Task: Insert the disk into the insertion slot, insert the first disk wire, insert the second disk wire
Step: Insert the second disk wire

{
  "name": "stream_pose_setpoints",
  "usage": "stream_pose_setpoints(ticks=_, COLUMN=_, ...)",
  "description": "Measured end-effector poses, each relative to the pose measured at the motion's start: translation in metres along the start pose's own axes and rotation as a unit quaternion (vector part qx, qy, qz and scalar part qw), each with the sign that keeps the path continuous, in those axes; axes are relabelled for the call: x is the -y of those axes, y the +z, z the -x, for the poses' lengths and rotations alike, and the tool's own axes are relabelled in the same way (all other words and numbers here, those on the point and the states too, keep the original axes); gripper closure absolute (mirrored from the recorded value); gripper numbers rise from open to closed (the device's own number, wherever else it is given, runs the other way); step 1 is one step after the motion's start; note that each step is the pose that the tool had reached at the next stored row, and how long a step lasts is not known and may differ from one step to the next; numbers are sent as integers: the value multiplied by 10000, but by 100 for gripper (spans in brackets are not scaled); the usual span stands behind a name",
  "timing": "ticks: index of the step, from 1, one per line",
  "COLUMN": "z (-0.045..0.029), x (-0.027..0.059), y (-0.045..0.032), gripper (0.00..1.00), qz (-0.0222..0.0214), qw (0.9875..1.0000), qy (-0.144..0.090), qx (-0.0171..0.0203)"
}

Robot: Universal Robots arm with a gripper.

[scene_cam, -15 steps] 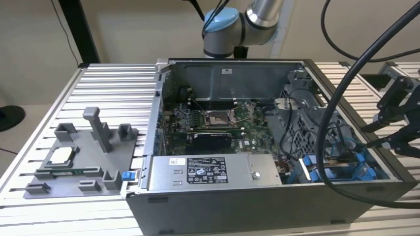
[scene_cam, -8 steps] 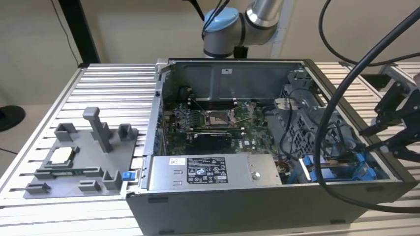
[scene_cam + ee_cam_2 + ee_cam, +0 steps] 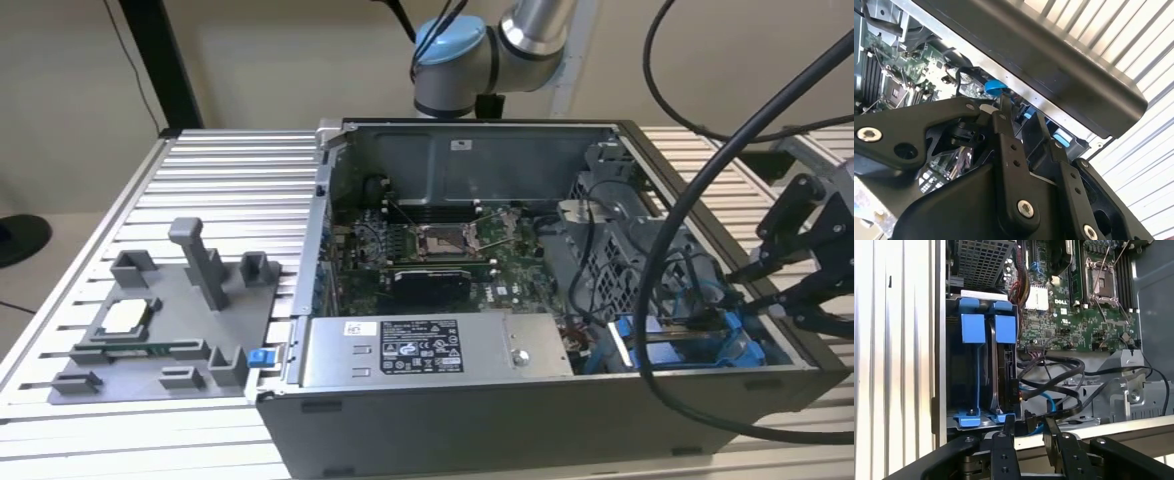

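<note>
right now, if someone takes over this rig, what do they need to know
Gripper: poised over the case rim, just short of the insertion slot; it is open and grips nothing.
Disk: appears seated edge-on in the slot.
Wires: black wires and a blue wire loop beside the disk; a black plug seems to sit against the disk's end.
Done: disk insertion, apparently.
Left: neither wire can be confirmed fully in.
</note>
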State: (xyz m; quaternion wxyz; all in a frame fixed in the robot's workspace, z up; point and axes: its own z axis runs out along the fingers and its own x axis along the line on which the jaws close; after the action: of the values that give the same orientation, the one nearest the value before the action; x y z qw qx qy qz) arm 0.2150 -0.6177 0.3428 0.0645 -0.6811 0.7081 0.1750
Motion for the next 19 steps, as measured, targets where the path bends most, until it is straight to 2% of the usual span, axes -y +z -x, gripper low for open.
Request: stream_pose_setpoints(ticks=19, z=-10, x=-21, y=27, gripper=0, qz=-1, qw=10000, qy=-2, qx=0)
